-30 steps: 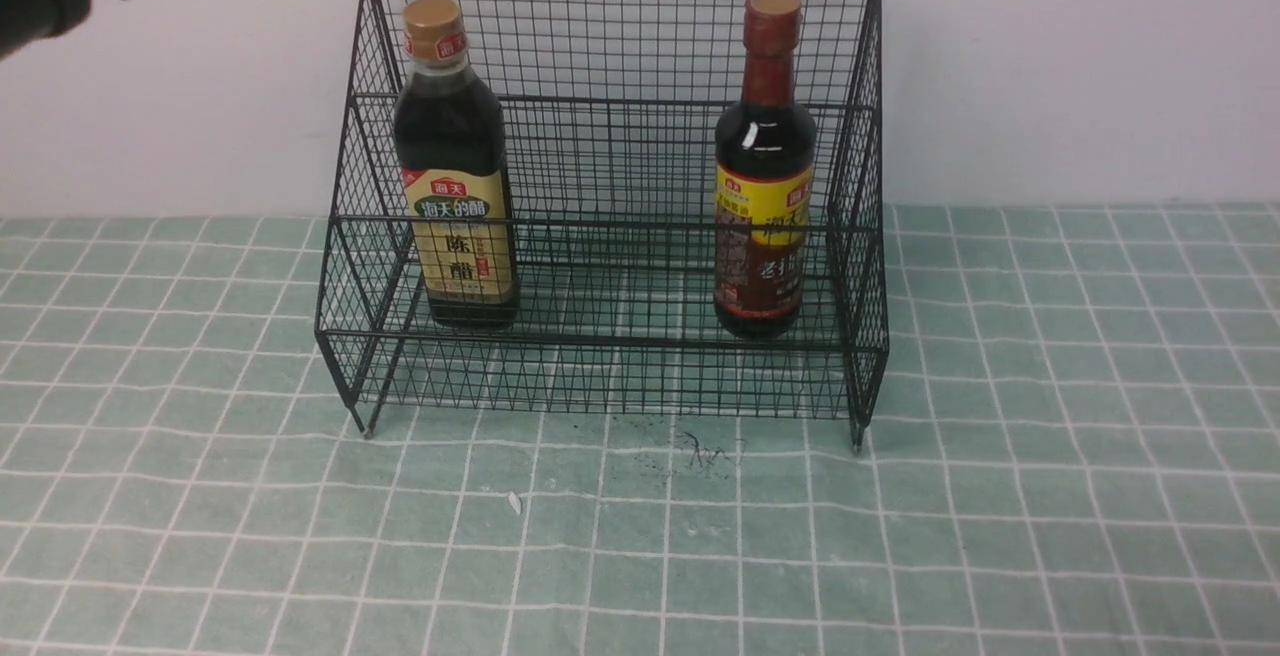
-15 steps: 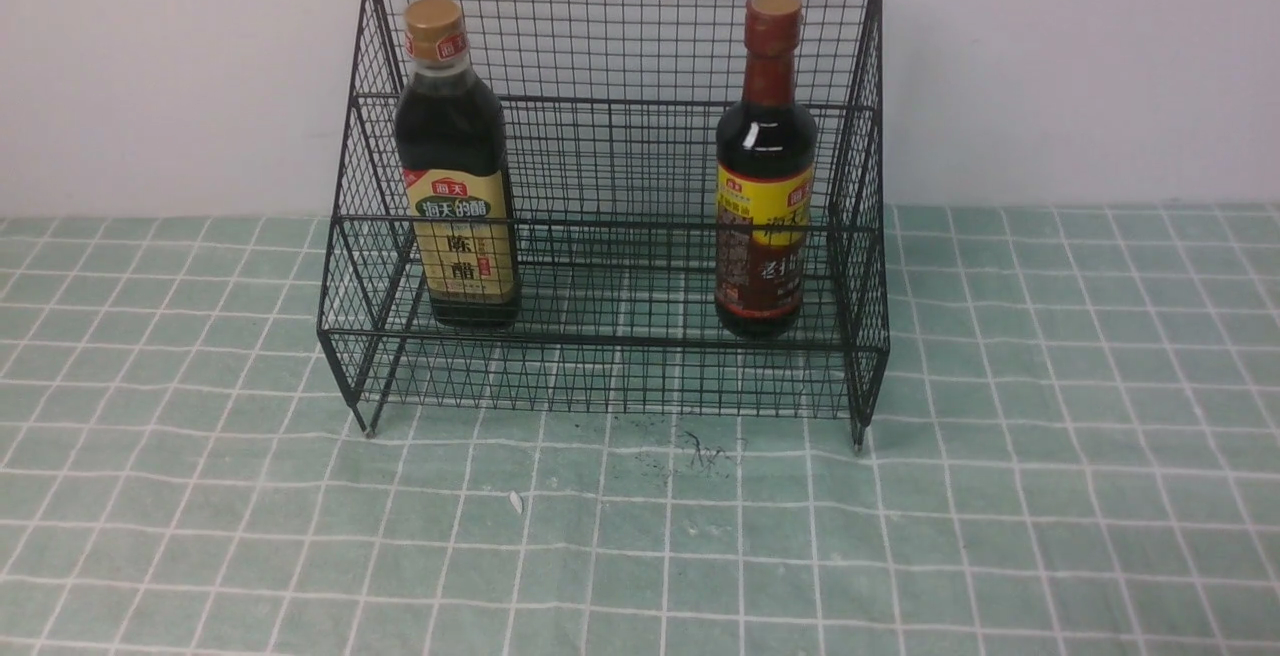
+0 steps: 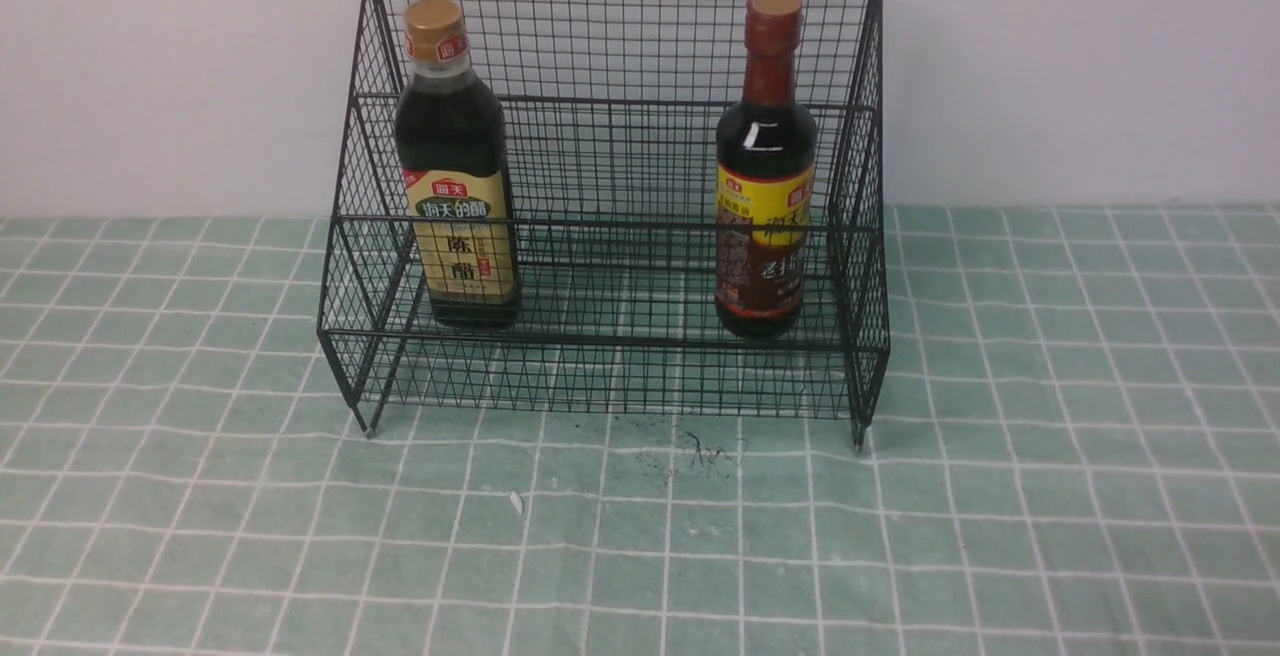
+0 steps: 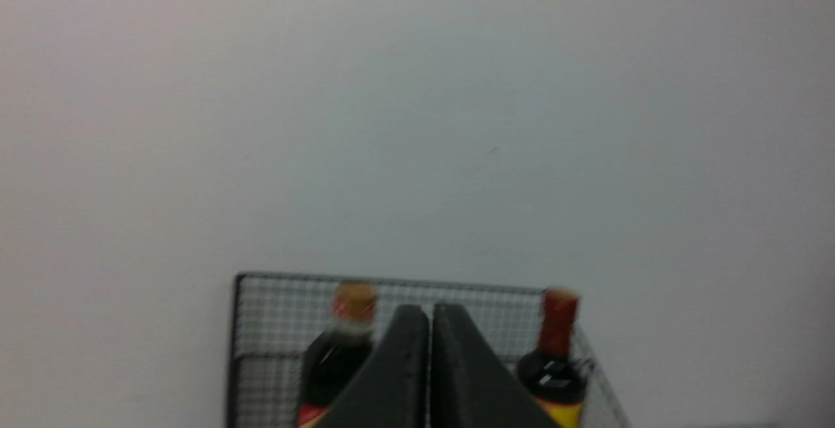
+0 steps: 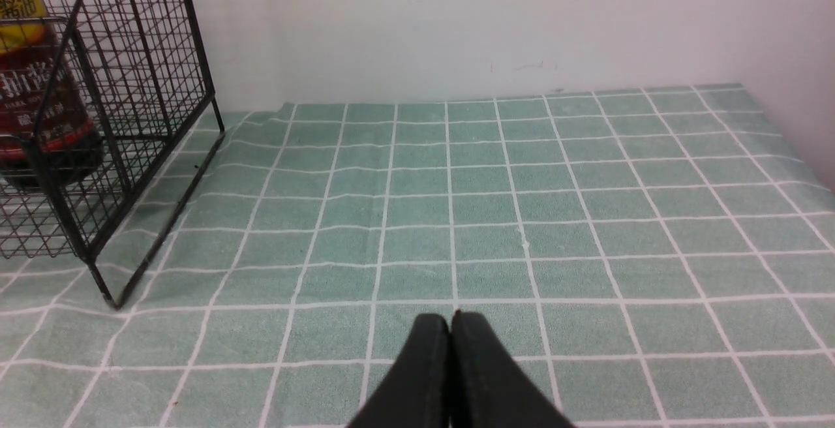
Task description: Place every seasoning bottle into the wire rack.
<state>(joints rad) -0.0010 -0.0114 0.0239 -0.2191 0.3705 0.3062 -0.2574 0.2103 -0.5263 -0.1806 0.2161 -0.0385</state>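
Observation:
The black wire rack (image 3: 610,356) stands at the back of the table against the wall. The gold-capped seasoning bottle (image 3: 455,166) stands upright inside it at the left, and the red-brown-capped one (image 3: 765,171) stands upright inside at the right. Neither arm shows in the front view. In the left wrist view my left gripper (image 4: 430,310) is shut and empty, held high and back from the rack (image 4: 274,310), with both bottle tops (image 4: 355,301) (image 4: 560,314) beyond it. My right gripper (image 5: 451,318) is shut and empty, low over the cloth, to the right of the rack (image 5: 150,95).
A green checked cloth (image 3: 1050,436) covers the table. A pale wall (image 3: 1080,66) rises just behind the rack. Small dark marks (image 3: 705,451) and a white speck (image 3: 515,503) lie on the cloth in front of the rack.
The dark arm that showed at the top left corner of the front view a second ago has gone out of view. Bottles and rack have not moved.

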